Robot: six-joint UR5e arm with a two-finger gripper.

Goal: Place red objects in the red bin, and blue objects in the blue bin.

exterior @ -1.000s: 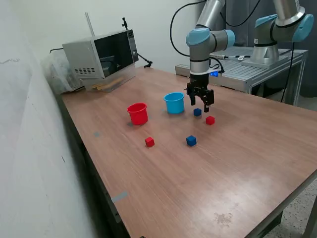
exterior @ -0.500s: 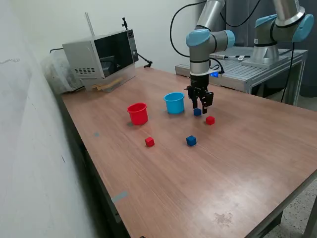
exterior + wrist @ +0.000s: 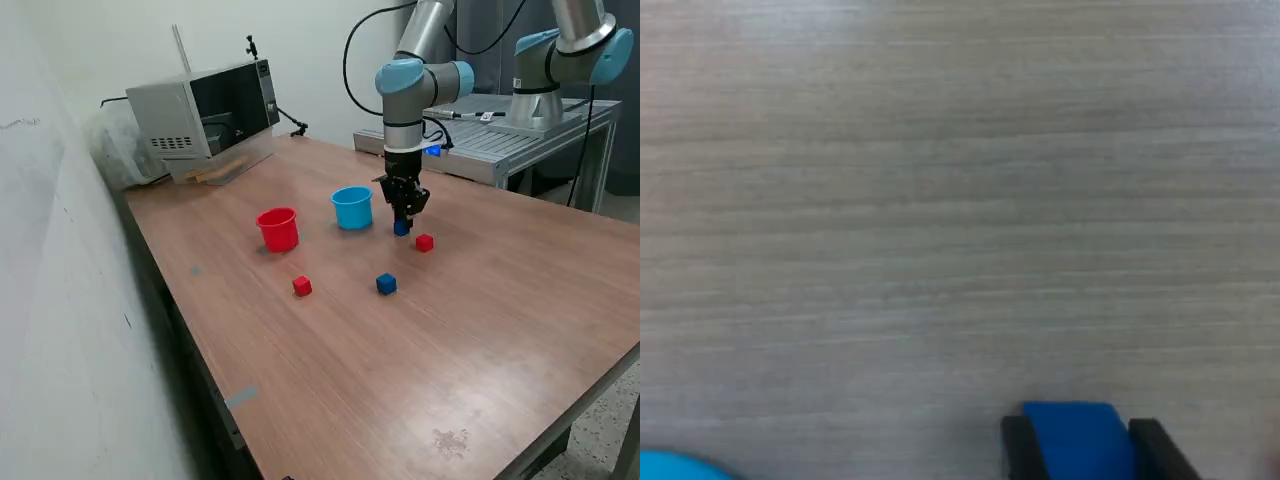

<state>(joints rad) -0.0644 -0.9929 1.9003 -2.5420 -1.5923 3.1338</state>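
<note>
A brown wood-grain pattern is shown by the table [image 3: 480,330] — paler and greyish in the wrist view. A solid red is worn by the red cup [image 3: 278,229] and by two small cubes: one [image 3: 302,286] at 5 o'clock of it, one [image 3: 425,242] at 3 o'clock. Light blue is seen on the other cup [image 3: 352,207]. Dark blue is shown by the free cube [image 3: 386,284] and by the cube [image 3: 1078,437] between the black fingers [image 3: 1018,446].

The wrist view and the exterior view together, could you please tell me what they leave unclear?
- Blue cube in the gripper: wrist view's edge cuts off its lower part; whether it is lifted is unclear.
- Light blue cup: only a blurred sliver in the wrist view.
- Red cup: its inner bottom is hidden by its wall in the exterior view.
</note>
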